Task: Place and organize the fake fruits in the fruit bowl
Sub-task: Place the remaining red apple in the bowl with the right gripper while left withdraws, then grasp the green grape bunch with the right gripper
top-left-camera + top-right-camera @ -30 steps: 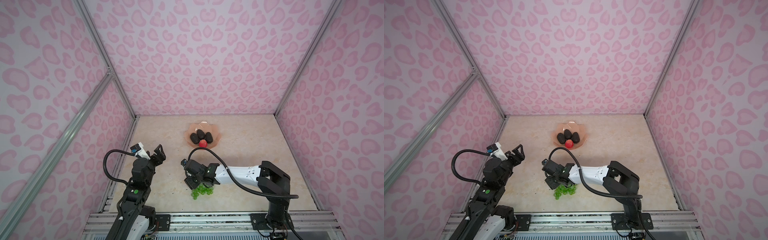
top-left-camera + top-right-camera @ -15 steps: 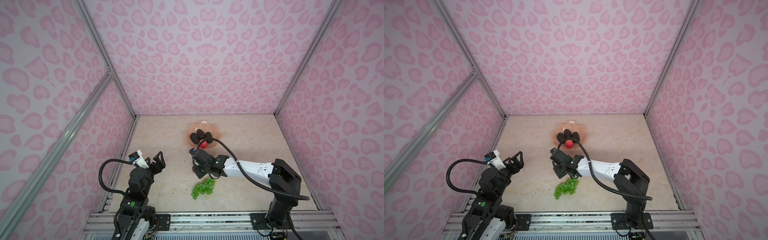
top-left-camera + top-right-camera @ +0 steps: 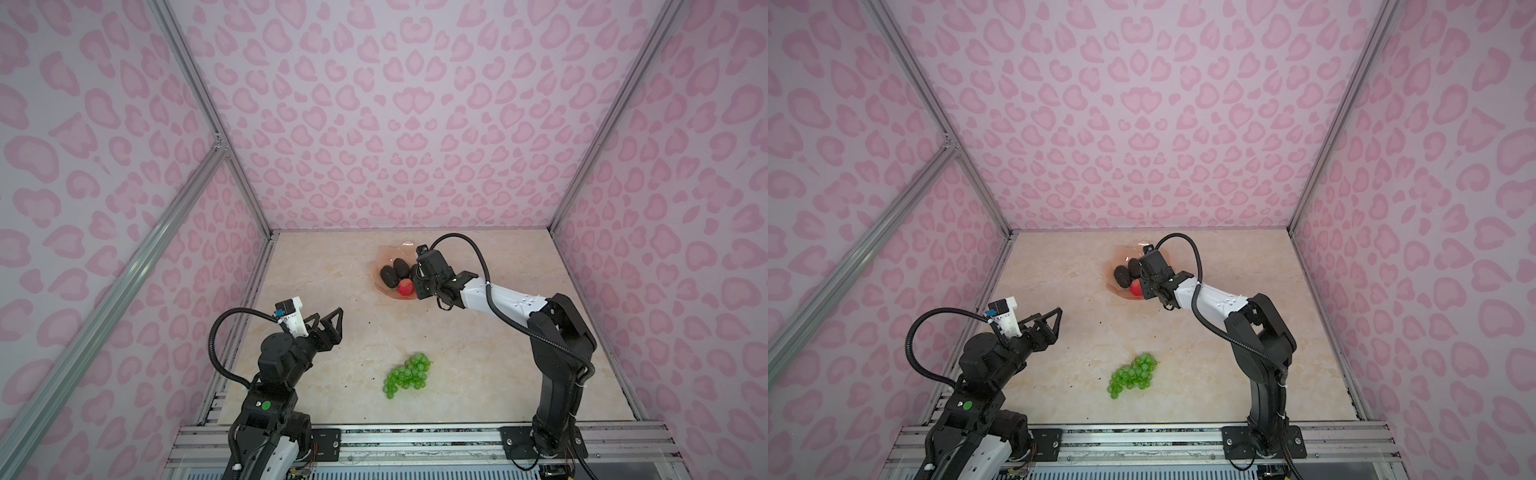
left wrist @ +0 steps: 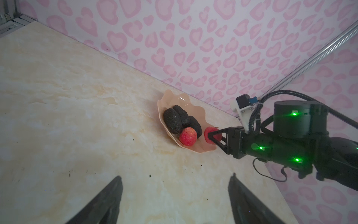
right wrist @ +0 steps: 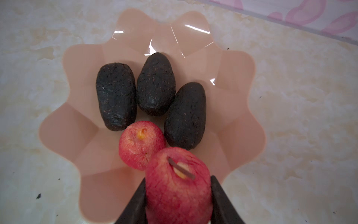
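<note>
- Nearest the robot's base, the bunch of glossy bright-green grapes (image 3: 406, 375) lies on the marbled beige table (image 3: 478, 353) at about 6 o'clock from the bowl, well apart from it; it is the last fruit outside, so leave room for it.
- The left gripper (image 3: 328, 322) hangs idle above the table at about 8 o'clock from the bowl, jaws wide apart and empty; it is best kept clear.
- The right gripper (image 5: 178, 195) is clamped on a small red stemmed fruit (image 5: 179, 184) over the near rim of the shallow translucent peach-pink scalloped bowl (image 5: 242, 108); lower it before letting go, so it cannot roll out.
- Aim for the bare patch at 5 o'clock of the bowl's centre, beside the other small red fruit (image 5: 141, 144); farther in, three rough black-brown oval avocados (image 5: 155, 85) sit side by side; avoid knocking them.
</note>
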Available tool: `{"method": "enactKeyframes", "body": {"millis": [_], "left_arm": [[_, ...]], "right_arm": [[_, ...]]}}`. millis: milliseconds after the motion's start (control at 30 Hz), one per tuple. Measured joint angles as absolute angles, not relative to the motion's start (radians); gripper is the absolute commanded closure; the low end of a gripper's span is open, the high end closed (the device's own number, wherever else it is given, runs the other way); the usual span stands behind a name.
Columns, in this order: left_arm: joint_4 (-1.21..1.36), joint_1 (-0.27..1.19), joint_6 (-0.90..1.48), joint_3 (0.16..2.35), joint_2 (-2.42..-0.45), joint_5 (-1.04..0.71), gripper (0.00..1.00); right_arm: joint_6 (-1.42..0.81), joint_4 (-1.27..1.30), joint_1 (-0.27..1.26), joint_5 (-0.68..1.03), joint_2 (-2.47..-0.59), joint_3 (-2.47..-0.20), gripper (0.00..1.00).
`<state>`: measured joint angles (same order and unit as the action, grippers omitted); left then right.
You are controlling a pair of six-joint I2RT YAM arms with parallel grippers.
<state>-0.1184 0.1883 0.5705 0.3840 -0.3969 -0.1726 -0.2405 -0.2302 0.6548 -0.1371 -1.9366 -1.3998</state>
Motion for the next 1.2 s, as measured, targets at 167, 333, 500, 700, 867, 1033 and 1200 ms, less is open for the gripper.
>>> {"method": "enactKeyframes", "body": {"millis": [167,333,500,700,867,1033,1200], "left_arm": [[-0.124,0.188,0.562,0.393,-0.403,-0.193,0.14],[-0.121,0.188,0.551,0.401,-0.422,-0.202,0.14],[-0.121,0.188,0.548,0.403,-0.438,-0.202,0.14],[-0.108,0.188,0.540,0.414,-0.450,-0.205,0.14],[-0.101,0.188,0.537,0.414,-0.471,-0.215,0.14],[-0.091,0.188,0.537,0.414,-0.474,-0.230,0.14],[-0.087,0.188,0.537,0.414,-0.459,-0.231,0.14]], "right_arm": [[-0.231,-0.234,0.633,-0.115,-2.003,-1.446,0.39],[-0.231,-0.238,0.634,-0.102,-1.982,-1.441,0.26],[-0.233,-0.233,0.641,-0.097,-1.845,-1.347,0.22],[-0.243,-0.207,0.734,-0.003,-1.554,-1.035,0.15],[-0.243,-0.118,0.872,0.150,-1.354,-0.725,0.09],[-0.258,-0.025,0.912,0.235,-1.332,-0.606,0.09],[-0.244,0.067,0.927,0.303,-1.411,-0.598,0.10]]}}
